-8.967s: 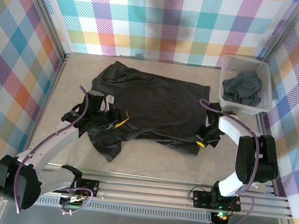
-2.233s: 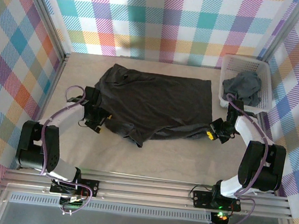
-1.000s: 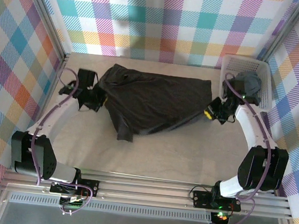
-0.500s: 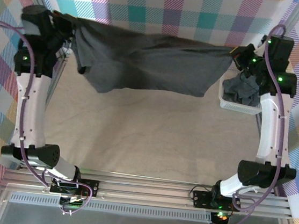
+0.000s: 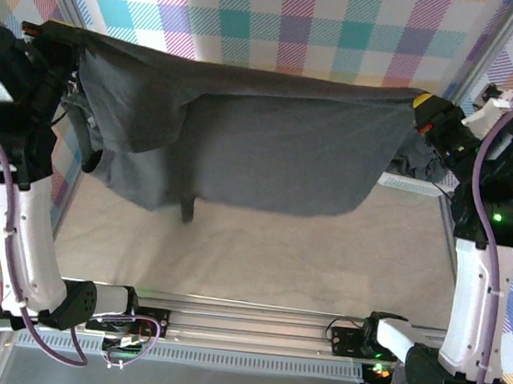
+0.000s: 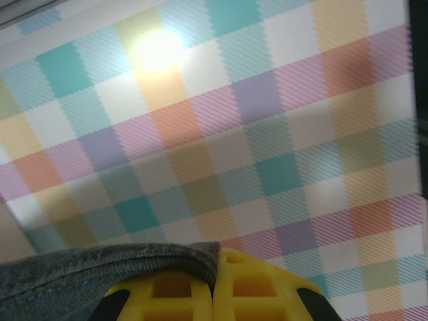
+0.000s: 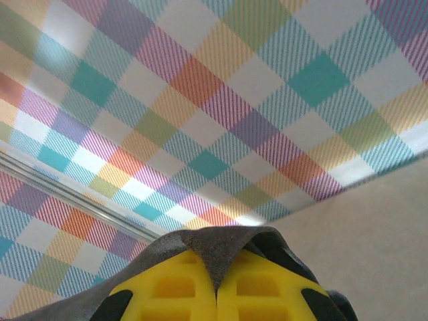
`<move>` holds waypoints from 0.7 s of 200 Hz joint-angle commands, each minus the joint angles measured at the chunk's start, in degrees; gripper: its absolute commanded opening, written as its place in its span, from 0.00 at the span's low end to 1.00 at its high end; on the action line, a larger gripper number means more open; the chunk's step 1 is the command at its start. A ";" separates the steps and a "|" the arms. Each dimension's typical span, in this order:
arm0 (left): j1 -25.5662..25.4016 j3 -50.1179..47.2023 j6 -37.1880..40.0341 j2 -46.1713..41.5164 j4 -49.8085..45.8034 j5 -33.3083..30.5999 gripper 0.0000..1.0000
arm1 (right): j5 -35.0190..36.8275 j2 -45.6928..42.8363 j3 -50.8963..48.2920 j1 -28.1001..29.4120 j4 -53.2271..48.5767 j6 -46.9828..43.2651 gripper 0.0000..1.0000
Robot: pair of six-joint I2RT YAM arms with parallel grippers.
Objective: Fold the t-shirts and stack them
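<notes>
Item: one t-shirt [image 5: 271,143], hanging spread above your table [image 5: 278,250]. Your left gripper [image 6: 212,294] and right gripper [image 7: 215,287] each clench an upper corner.

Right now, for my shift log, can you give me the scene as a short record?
shirt: lifted, spread wide, one sleeve dangling
left gripper: shut on shirt's edge, left end
right gripper: shut on shirt's edge, right end
basket: far right, partly hidden behind shirt
fold: not yet made
</notes>
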 commanded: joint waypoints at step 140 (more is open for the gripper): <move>5.47 30.78 -8.54 30.78 2.88 19.02 0.00 | -10.41 42.94 48.37 -1.63 -10.34 6.02 0.00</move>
